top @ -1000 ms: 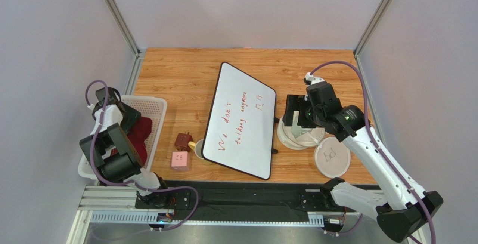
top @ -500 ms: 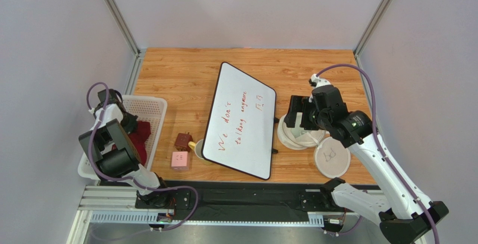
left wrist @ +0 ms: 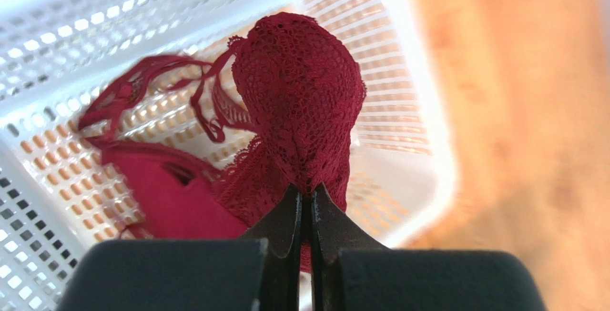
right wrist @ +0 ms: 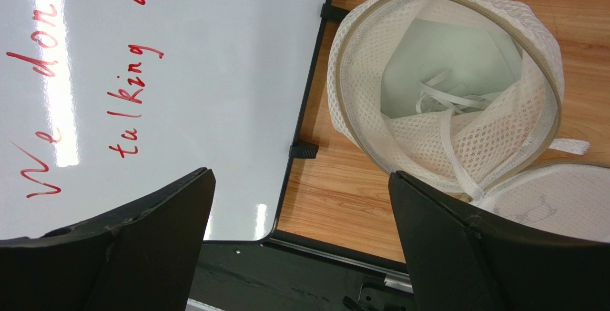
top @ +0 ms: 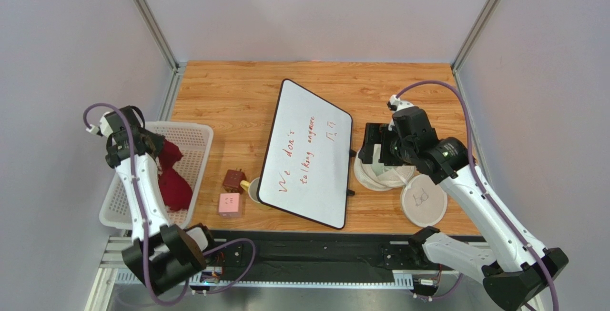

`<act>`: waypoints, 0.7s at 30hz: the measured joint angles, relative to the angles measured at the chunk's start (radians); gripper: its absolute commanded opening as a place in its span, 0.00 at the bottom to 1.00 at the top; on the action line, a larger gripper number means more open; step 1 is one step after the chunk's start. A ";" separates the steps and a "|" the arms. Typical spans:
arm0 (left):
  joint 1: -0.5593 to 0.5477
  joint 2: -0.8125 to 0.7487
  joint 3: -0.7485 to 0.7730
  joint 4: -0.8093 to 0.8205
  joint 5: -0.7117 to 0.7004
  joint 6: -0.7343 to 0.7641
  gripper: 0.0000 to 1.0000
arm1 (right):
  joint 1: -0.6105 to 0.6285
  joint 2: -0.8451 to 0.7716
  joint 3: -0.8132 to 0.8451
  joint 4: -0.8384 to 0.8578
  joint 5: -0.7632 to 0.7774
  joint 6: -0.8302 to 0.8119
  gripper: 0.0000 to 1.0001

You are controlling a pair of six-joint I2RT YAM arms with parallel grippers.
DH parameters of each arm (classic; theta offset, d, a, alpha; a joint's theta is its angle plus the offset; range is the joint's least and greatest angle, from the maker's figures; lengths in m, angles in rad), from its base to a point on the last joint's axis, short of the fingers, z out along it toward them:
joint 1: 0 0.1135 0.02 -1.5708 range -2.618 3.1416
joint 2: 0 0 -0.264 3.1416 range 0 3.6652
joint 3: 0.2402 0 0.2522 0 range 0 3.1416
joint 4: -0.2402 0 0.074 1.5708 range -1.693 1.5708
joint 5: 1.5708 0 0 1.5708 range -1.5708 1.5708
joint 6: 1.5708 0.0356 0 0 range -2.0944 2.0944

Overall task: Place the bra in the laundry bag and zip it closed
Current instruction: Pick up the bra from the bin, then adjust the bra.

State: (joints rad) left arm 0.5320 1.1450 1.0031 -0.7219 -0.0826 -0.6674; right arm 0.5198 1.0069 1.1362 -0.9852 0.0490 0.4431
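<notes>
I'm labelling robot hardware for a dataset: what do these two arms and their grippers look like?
Both the left arm and right arm have white links with black joints. A purple cable loops along each. The left gripper and right gripper are matte black, with wedge-shaped jaws tapering to tips.

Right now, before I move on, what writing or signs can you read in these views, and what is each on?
"We don't talking anymore": red handwriting on the whiteboard.
Small scribble near the whiteboard's far right corner: too small to read.
Laundry bag lid: a small dark drawing, no words.
Pink box: tiny marks, unreadable.
</notes>
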 measured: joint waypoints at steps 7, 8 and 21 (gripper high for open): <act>-0.220 -0.195 0.288 -0.080 0.003 -0.043 0.00 | 0.009 0.046 0.051 0.013 -0.077 -0.053 0.98; -0.272 -0.203 0.348 -0.090 0.002 -0.047 0.00 | 0.009 0.045 0.056 0.029 -0.103 -0.068 0.98; -0.565 -0.162 0.860 -0.151 0.147 -0.124 0.04 | 0.273 0.032 -0.053 0.773 -0.367 -0.210 0.99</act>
State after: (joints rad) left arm -0.0330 0.9833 1.8633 -0.8734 0.0643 -0.7914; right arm 0.7925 1.0386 1.0832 -0.2123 -0.3180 0.2329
